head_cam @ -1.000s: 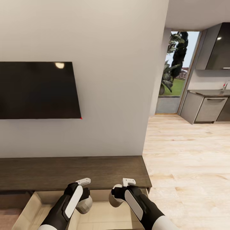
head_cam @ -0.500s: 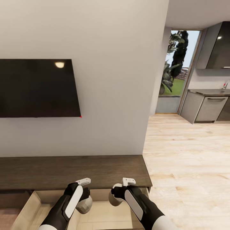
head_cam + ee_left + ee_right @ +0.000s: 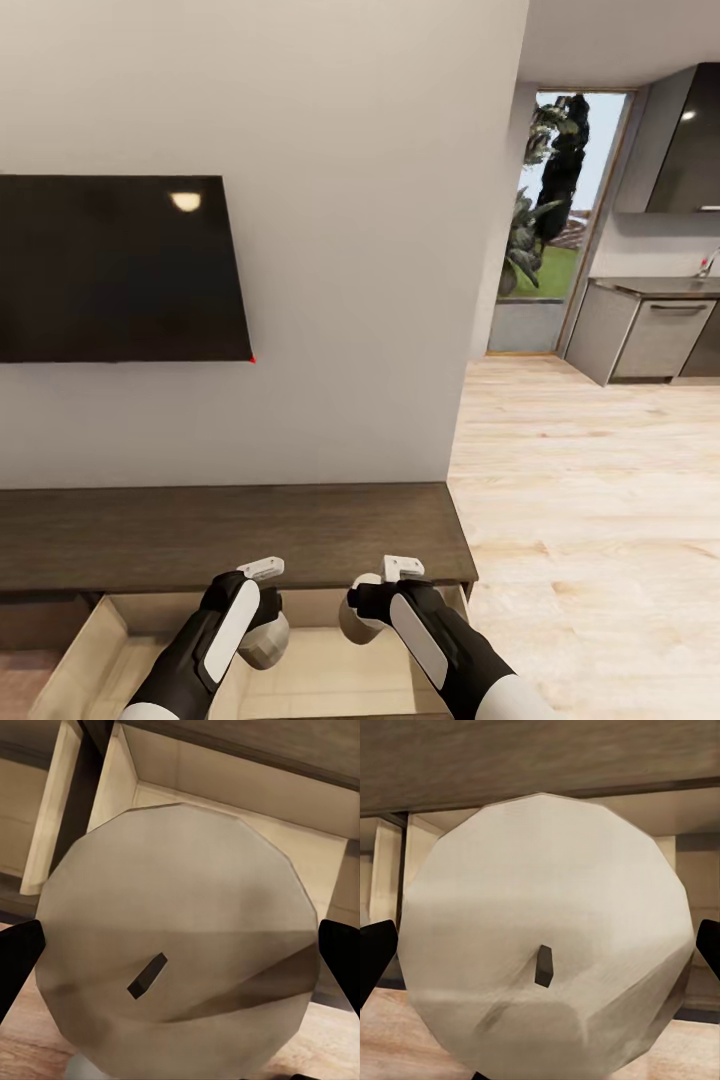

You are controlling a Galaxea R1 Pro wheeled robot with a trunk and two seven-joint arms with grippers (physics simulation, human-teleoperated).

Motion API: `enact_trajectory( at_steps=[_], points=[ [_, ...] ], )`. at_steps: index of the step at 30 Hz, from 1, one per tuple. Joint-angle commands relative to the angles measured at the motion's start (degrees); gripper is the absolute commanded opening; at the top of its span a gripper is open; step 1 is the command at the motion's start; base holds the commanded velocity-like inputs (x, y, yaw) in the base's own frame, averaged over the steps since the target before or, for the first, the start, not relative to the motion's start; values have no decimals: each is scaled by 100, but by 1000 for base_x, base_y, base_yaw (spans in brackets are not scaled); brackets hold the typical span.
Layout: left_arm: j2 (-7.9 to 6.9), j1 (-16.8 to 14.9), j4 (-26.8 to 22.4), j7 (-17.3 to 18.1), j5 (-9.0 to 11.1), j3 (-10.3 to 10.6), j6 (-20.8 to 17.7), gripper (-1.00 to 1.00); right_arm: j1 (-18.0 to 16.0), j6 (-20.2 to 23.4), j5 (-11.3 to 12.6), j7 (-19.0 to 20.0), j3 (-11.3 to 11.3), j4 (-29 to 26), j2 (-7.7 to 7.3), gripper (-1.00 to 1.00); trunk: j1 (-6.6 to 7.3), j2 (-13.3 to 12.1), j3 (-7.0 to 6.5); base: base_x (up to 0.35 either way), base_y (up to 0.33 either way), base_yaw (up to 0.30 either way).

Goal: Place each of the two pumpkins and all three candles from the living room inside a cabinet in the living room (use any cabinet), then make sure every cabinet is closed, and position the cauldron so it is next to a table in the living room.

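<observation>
Candles, one in each gripper: the left candle (image 3: 176,945) sits end-on between the dark fingers of the left gripper (image 3: 262,610), wick facing the wrist camera, and the right candle (image 3: 547,952) is pinched the same way in the right gripper (image 3: 372,605). In the head view they are pale rounded lumps at 6 o'clock, side by side but apart.

Right under them, the cabinet (image 3: 230,535) has a drawer (image 3: 95,640) pulled out, its beige inside showing below both wrists. The left wrist view looks into that box with its back corner beyond the candle; the right wrist view shows the dark top edge and beige compartments behind.

Judgement: this is the drop-in step. Best to lower each candle well past the drawer's front lip before letting go, one arm at a time, so nothing rolls out or knocks the other, and to keep both clear of the side walls.

Further out: television (image 3: 115,268) at 9 o'clock, kitchen cupboards (image 3: 650,335) at 3 o'clock, wooden floor (image 3: 590,500) between.
</observation>
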State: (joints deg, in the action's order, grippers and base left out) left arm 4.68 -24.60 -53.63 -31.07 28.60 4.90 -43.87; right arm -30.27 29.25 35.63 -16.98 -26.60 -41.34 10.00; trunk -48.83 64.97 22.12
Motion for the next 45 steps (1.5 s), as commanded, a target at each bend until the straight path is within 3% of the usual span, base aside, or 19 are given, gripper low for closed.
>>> enact_trajectory(
  at_steps=[1, 45],
  points=[
    [-2, -3, -7, -57, 58, 11, -8, -100, -5, 11, 50, -51, -12, -7, 0, -100, -23, 46, 25, 0, 0, 0],
    [-11, -1, -7, -65, 20, 11, 11, -100, -5, -81, 32, -51, -12, 20, 0, -100, -989, 1811, 815, 0, 0, 0]
  ],
)
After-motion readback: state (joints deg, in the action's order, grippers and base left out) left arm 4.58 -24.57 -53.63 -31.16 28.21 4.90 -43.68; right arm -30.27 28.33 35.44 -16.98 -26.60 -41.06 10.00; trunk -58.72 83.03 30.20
